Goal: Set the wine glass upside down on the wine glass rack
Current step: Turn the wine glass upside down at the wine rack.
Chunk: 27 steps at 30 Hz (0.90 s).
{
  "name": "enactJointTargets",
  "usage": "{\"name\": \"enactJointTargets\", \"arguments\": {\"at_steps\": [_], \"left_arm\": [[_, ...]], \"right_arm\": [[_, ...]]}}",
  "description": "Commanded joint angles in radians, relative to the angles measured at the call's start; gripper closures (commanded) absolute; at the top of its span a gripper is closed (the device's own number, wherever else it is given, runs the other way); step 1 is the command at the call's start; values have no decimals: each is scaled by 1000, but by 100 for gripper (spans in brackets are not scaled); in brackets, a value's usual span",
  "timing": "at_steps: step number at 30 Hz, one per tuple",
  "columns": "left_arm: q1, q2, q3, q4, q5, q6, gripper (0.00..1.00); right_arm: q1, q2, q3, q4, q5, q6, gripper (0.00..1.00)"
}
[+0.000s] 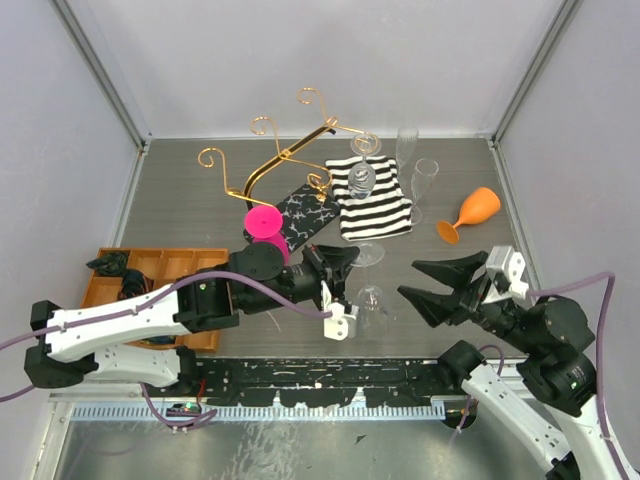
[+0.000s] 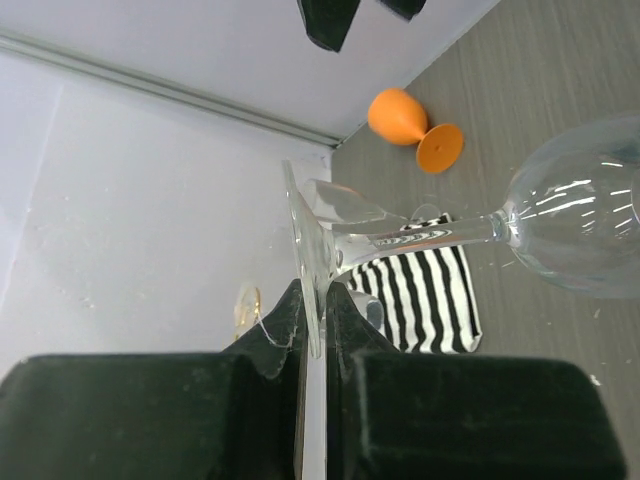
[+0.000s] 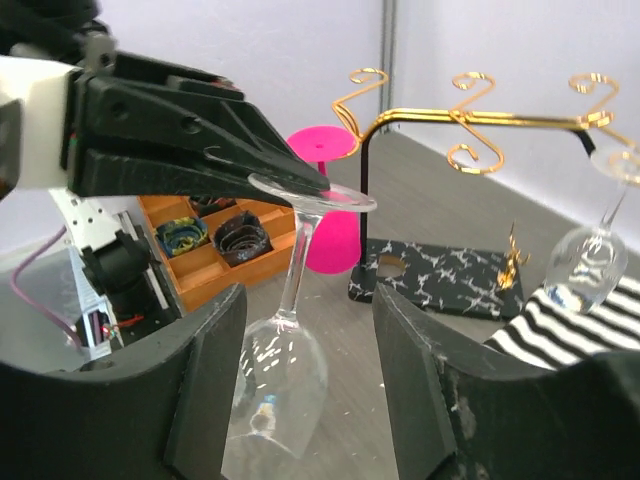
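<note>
Glass count: two clear wine glasses, two flutes (image 1: 406, 148), one orange goblet (image 1: 478, 210) and one pink goblet (image 1: 264, 222). One clear wine glass (image 1: 362, 180) and the pink goblet hang on the wine glass rack (image 1: 305, 210). The other wine glass (image 1: 372, 305) is bowl-down over bare table (image 1: 180, 190) near the front edge. The left gripper (image 1: 350, 260) has its jaws pinching the foot. The right gripper (image 1: 408, 279) is just beside the bowl, jaws spread wide.
</note>
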<state>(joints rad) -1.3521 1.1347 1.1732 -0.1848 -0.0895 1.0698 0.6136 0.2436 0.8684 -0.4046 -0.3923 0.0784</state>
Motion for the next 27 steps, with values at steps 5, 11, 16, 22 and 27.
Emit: {"name": "enactJointTargets", "arguments": {"at_steps": [5, 11, 16, 22, 27], "left_arm": [[-20, 29, 88, 16, -50, 89, 100], [-33, 36, 104, -22, 4, 97, 100], [-46, 50, 116, -49, 69, 84, 100], [-67, 83, 142, -79, 101, 85, 100], [-89, 104, 155, -111, 111, 96, 100]], "right_arm": [[3, 109, 89, -88, 161, 106, 42], [3, 48, 73, -46, -14, -261, 37], [3, -73, -26, 46, -228, -581, 35], [3, -35, -11, -18, -373, -831, 36], [3, 70, 91, -187, -361, -1011, 40]]}}
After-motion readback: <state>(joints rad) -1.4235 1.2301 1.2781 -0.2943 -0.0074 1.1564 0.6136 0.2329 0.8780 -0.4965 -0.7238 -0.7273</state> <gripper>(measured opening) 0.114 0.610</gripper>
